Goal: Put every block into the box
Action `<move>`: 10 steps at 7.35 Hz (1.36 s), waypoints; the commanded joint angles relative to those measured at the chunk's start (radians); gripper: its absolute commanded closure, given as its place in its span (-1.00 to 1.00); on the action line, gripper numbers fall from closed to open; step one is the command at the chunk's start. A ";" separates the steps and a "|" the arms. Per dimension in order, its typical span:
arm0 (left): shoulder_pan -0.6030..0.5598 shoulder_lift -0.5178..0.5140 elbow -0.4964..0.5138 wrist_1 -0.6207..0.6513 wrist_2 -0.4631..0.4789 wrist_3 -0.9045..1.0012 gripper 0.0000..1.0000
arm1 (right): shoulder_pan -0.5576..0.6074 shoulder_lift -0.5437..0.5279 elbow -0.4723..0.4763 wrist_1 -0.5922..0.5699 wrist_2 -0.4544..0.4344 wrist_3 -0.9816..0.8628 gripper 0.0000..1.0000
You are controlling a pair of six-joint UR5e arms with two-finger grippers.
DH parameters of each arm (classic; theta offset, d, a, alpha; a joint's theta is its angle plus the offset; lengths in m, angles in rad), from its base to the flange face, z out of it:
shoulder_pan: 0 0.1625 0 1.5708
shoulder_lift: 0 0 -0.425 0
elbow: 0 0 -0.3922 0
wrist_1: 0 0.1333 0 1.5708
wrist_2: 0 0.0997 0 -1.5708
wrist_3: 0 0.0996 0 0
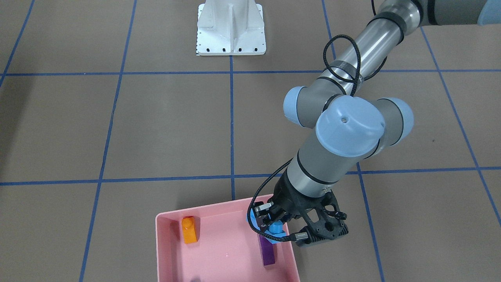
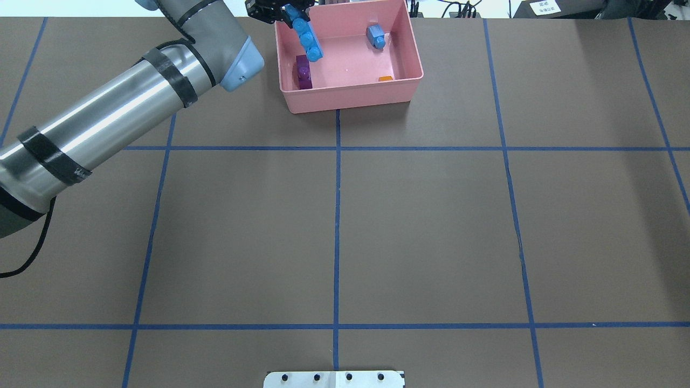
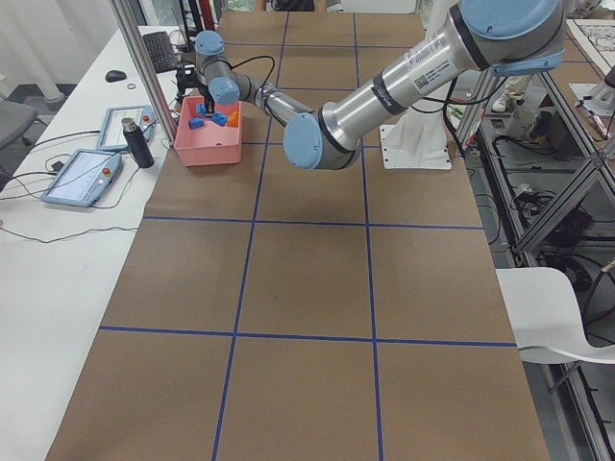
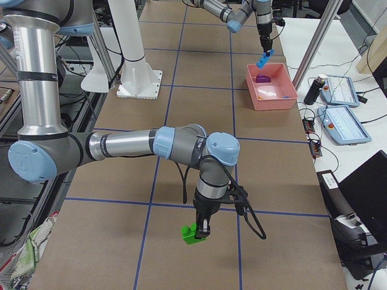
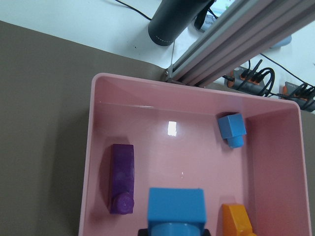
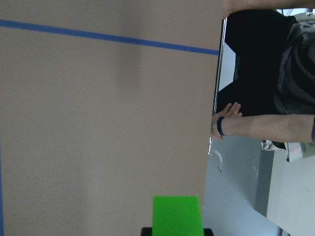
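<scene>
The pink box [image 2: 350, 99] stands at the table's far edge, near the middle. In it lie a purple block [image 2: 304, 73], a small blue block [image 2: 375, 36] and an orange block [image 2: 385, 78]. My left gripper [image 2: 280, 9] is shut on the long blue block [image 2: 304, 35], which hangs tilted over the box's left side, above the purple block [image 5: 122, 178]. My right gripper [image 4: 202, 228] is shut on the green block [image 4: 193, 233], well above the table far from the box. The green block [image 6: 177, 216] fills the bottom of the right wrist view.
The white robot base [image 1: 231, 29] is bolted at the table's near middle. Beyond the box stand a black bottle [image 5: 177, 22], an aluminium post [image 5: 236, 39] and control tablets [image 3: 82, 178]. A person's hand [image 6: 226, 115] rests past the table edge near the right gripper.
</scene>
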 commanded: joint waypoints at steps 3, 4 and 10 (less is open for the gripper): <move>0.038 0.003 0.028 -0.090 0.097 -0.076 -1.00 | -0.044 0.116 0.011 0.100 0.129 0.011 1.00; 0.015 0.005 0.026 -0.085 0.088 -0.072 -1.00 | -0.087 0.190 0.003 0.094 0.159 0.067 1.00; -0.259 0.306 -0.359 0.309 -0.156 0.350 -1.00 | -0.532 0.787 -0.174 0.012 0.255 0.778 1.00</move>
